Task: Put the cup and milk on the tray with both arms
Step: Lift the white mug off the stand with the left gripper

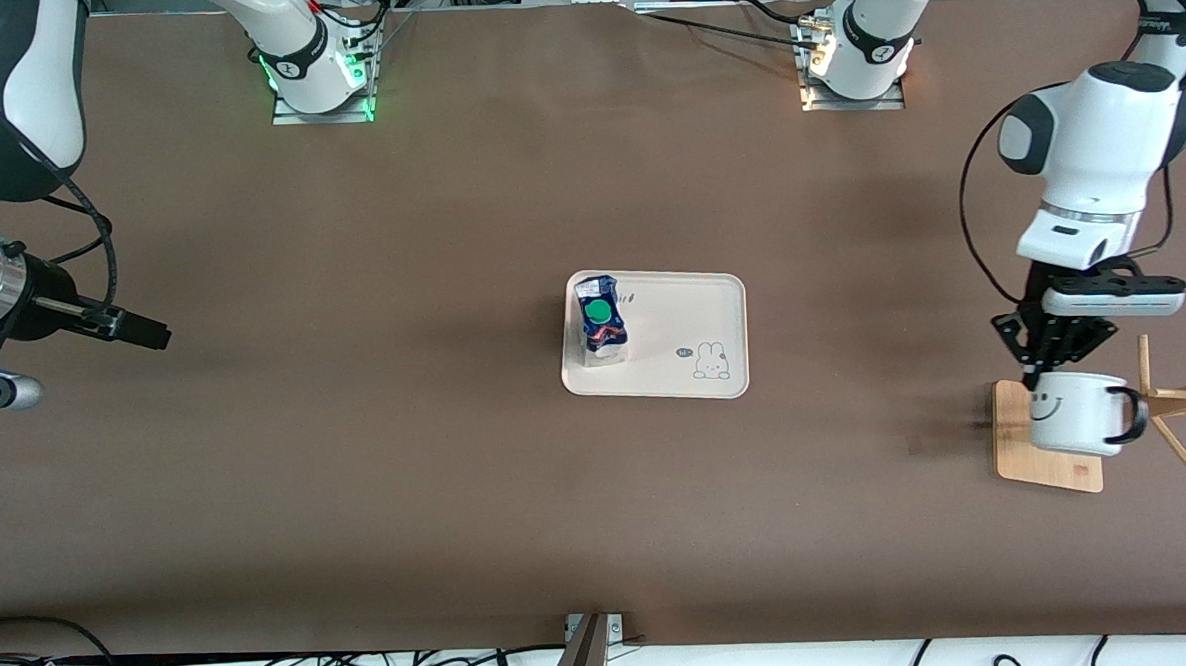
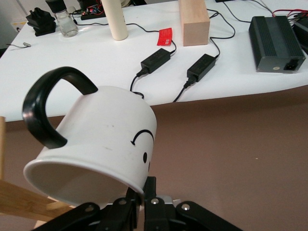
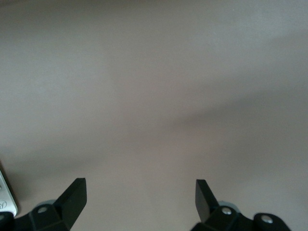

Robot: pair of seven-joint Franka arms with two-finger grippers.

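The white smiley cup (image 1: 1072, 414) hangs over the wooden rack base at the left arm's end of the table. My left gripper (image 1: 1030, 379) is shut on its rim. In the left wrist view the cup (image 2: 106, 139) tilts with its black handle up, and my left gripper (image 2: 144, 190) pinches the rim wall. The blue-and-white milk carton (image 1: 600, 321) with a green cap stands upright on the cream tray (image 1: 692, 319), at the tray's end toward the right arm. My right gripper (image 1: 153, 337) is open and empty over bare table at the right arm's end; it also shows in the right wrist view (image 3: 139, 185).
The wooden rack base (image 1: 1044, 458) lies under the cup, and its pegs (image 1: 1171, 398) stick out just beside the cup's handle. A wooden peg (image 2: 19, 199) also shows close under the cup. The brown table (image 1: 408, 461) surrounds the tray.
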